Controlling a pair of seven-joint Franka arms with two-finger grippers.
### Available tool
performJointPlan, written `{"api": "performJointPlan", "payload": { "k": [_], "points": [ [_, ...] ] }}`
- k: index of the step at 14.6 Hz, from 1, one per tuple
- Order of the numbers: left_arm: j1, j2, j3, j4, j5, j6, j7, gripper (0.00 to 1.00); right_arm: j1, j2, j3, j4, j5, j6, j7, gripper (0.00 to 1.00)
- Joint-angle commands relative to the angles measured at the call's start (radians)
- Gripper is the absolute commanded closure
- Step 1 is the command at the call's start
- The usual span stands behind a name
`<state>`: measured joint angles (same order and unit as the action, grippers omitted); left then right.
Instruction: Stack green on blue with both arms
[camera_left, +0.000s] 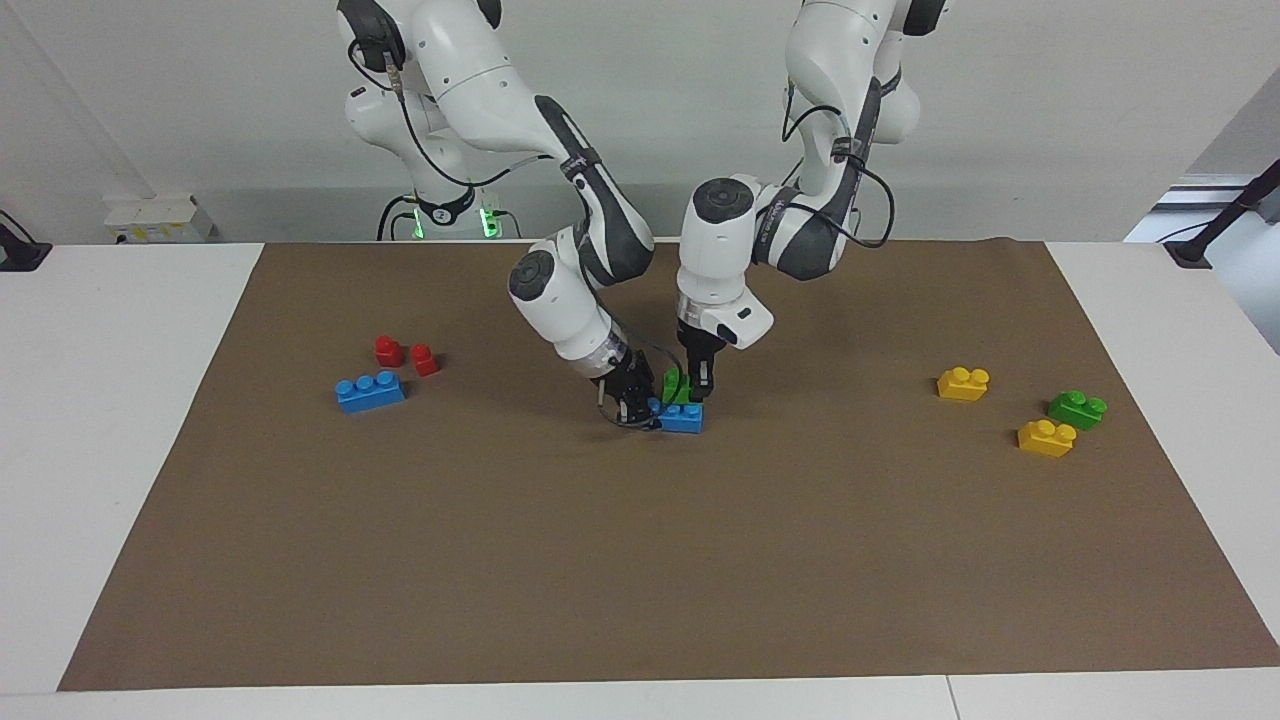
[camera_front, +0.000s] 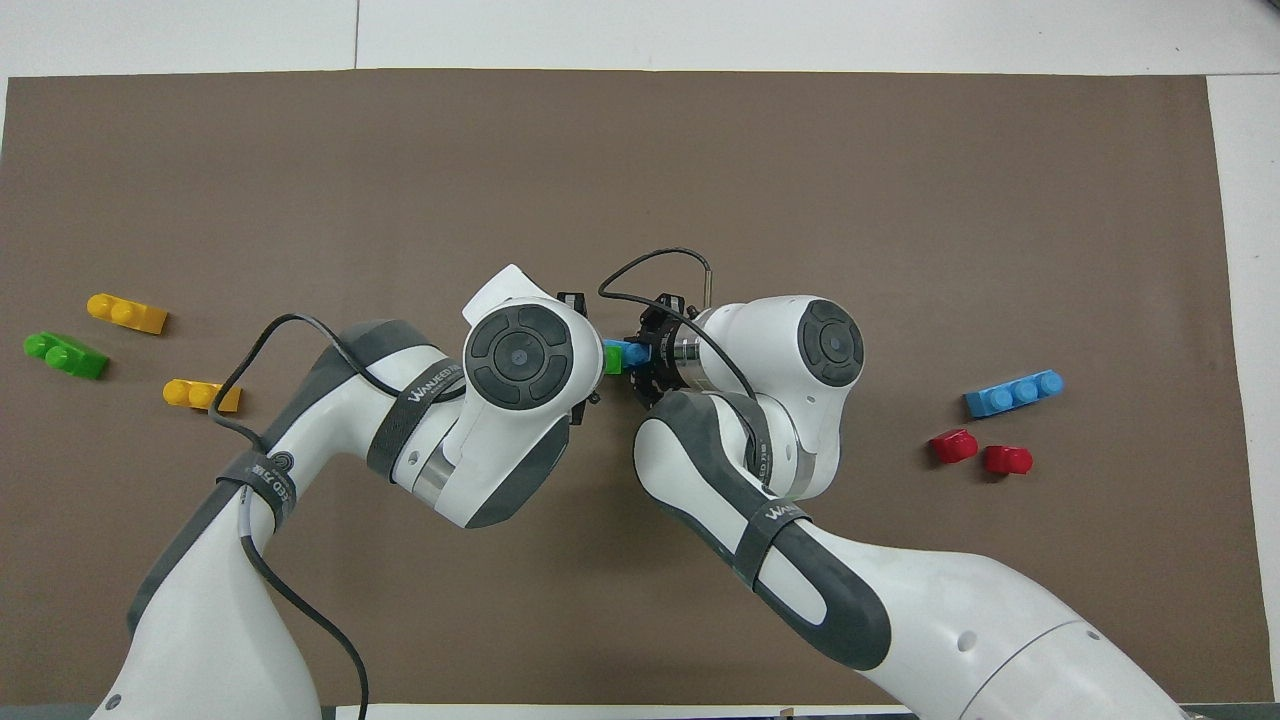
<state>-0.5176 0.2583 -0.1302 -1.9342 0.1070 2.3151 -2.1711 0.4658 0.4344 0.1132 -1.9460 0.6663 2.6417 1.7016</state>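
Observation:
My right gripper (camera_left: 640, 408) is low at the mat's middle, shut on the end of a light blue three-stud brick (camera_left: 684, 419) that lies on the mat. My left gripper (camera_left: 690, 390) points straight down, shut on a small green two-stud brick (camera_left: 674, 387). It holds that brick on top of the blue one, at the end away from the right gripper. In the overhead view the green brick (camera_front: 612, 358) and the blue brick (camera_front: 633, 353) show in the gap between the two wrists. The left gripper's fingers are hidden under its wrist there.
A second blue brick (camera_left: 370, 391) and two red blocks (camera_left: 389, 350) lie toward the right arm's end. Two yellow bricks (camera_left: 963, 383) (camera_left: 1046, 438) and a second green brick (camera_left: 1077, 408) lie toward the left arm's end. The brown mat (camera_left: 640, 580) covers the table.

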Motion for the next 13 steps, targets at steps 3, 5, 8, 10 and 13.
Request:
{"api": "performJointPlan", "payload": {
  "k": [3,5,8,10,13],
  "points": [
    [-0.01,0.032,0.015,0.024,0.026,0.033,-0.013,1.0,0.007,-0.003,-0.001,-0.051,0.035,0.04,-0.048,1.0],
    [-0.004,0.033,0.015,0.024,0.052,0.038,-0.012,1.0,0.005,-0.003,-0.001,-0.051,0.035,0.04,-0.048,1.0],
    [-0.004,0.041,0.017,0.024,0.06,0.047,-0.01,1.0,0.005,-0.003,-0.001,-0.051,0.035,0.04,-0.048,1.0],
    [-0.004,0.047,0.015,0.024,0.074,0.05,-0.01,1.0,0.005,-0.003,-0.001,-0.051,0.035,0.04,-0.048,1.0],
    [-0.005,0.07,0.017,0.037,0.08,0.06,-0.012,1.0,0.005,-0.003,-0.001,-0.051,0.035,0.04,-0.048,1.0]
  ]
}}
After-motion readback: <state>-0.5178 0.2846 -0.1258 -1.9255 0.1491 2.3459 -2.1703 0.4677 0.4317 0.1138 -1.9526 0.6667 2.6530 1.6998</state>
